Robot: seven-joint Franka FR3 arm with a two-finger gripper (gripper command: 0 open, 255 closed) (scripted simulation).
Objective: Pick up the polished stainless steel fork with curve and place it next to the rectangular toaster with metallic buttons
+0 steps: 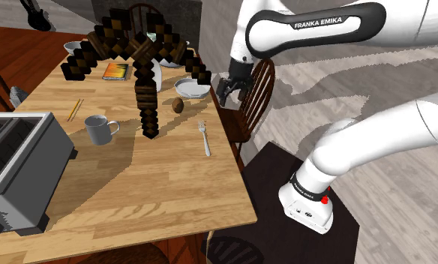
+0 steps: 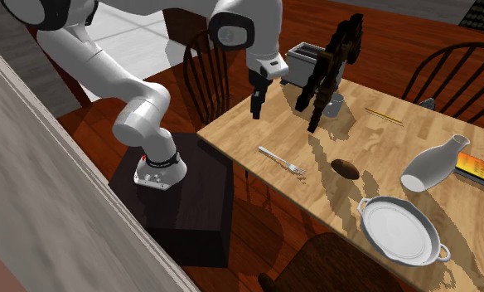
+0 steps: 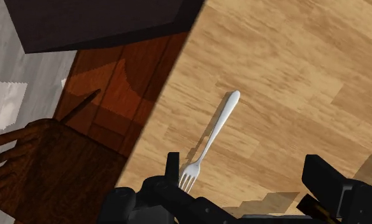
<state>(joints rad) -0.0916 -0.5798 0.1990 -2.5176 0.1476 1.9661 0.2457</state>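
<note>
- At the shoulder view's far left, the grey toaster [image 1: 15, 161] stands on the wooden table [image 1: 135, 202], at its left edge and well apart from the fork.
- Just to its right, a pencil [image 1: 75, 109] lies on the wood and a grey mug [image 1: 99, 129] stands upright beside it.
- In the middle, a dark checkered branching shape [image 1: 142, 67] rises from the table. An orange book [image 1: 115, 70] lies behind it.
- Further right, a small brown oval thing [image 1: 178, 105] lies on the wood, with a white dish [image 1: 191, 88] behind it.
- The fork [image 1: 205, 137] lies flat on bare wood near the table's right edge. Its tines point toward the dish and nothing touches it.
- My gripper [image 1: 226, 97] hangs in the air to the right of the fork and higher, over the table's edge. Its fingers stand apart and I am grasping nothing.
- In the second exterior view, my gripper [image 2: 256, 112] is up and to the left of the fork [image 2: 282, 161], clear above the tabletop.
- Along my gripper [image 3: 245, 164], the fork [image 3: 213, 137] lies on the table below. Its tines are close by one finger [image 3: 172, 167] and its handle runs away from me. Neither finger touches it.
- To the left of my gripper stands a wooden chair [image 1: 259, 90], and beyond it the dark stand [image 1: 274, 176].
</note>
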